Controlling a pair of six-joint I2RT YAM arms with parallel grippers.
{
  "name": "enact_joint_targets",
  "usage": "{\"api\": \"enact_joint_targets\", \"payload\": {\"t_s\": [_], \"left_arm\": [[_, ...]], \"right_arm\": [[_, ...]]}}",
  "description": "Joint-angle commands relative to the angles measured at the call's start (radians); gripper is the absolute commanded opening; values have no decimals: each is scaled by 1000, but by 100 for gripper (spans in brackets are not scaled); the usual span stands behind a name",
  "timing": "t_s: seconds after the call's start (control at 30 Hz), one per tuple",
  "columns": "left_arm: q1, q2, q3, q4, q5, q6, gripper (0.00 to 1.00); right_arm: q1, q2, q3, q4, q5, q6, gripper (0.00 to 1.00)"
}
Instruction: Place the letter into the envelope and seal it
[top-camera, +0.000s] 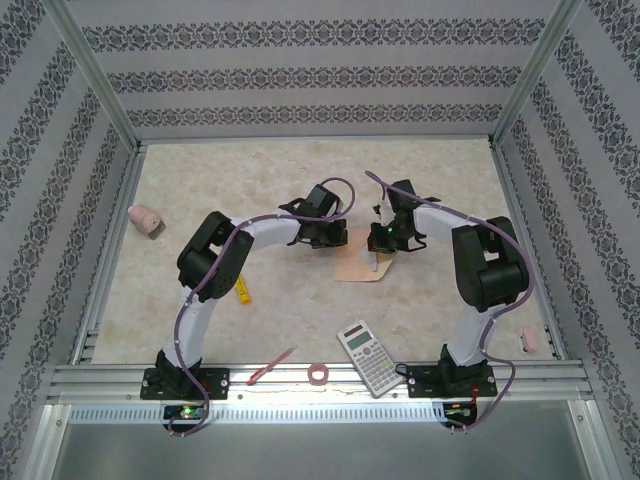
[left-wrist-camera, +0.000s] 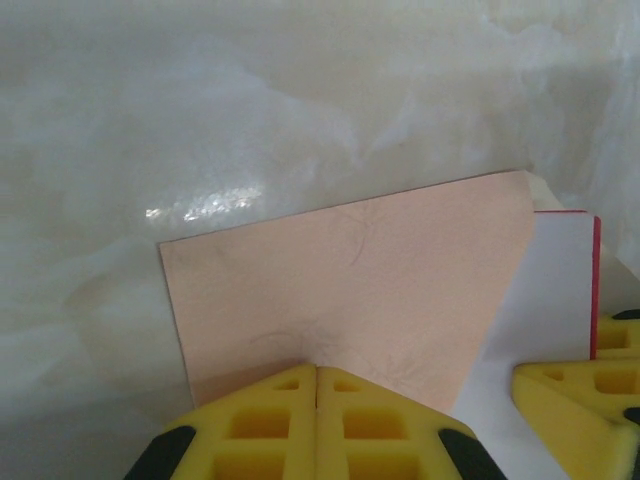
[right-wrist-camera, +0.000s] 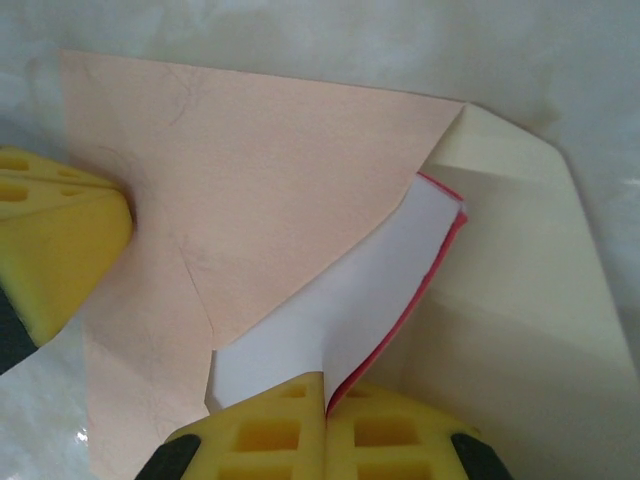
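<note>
Your left hand (left-wrist-camera: 317, 425) is clamped on one edge of the envelope (left-wrist-camera: 350, 280), which lies mid-bench (top-camera: 250, 180) between both hands. Your right hand (right-wrist-camera: 325, 432) pinches the letter (right-wrist-camera: 350, 300) at the envelope's mouth, white side showing, partly tucked under the envelope's front, long axis pointing from that hand into the pocket.

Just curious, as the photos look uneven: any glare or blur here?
Left wrist: a white glare streak on the table near the envelope; right wrist: the yellow fingers look soft; top external: a bright strip along the near rail.
</note>
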Motion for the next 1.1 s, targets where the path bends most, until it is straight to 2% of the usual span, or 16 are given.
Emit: {"api": "enact_joint_targets", "payload": {"t_s": [0.0,0.37,0.73,1.07], "left_arm": [[-15,-10,-32,-14,-44,-32,0],[-16,5,-5,-6,-9,0,0],[2,-43,52,-123,-62,143,0],[16,-154,23,-212,-135,211,1]], "right_arm": [[17,30,22,16,-29,13,0],[46,56,51,3,-40,-21,0],[30,13,28,0,-24,-15,0],[15,18,18,7,-31,-3,0]]}}
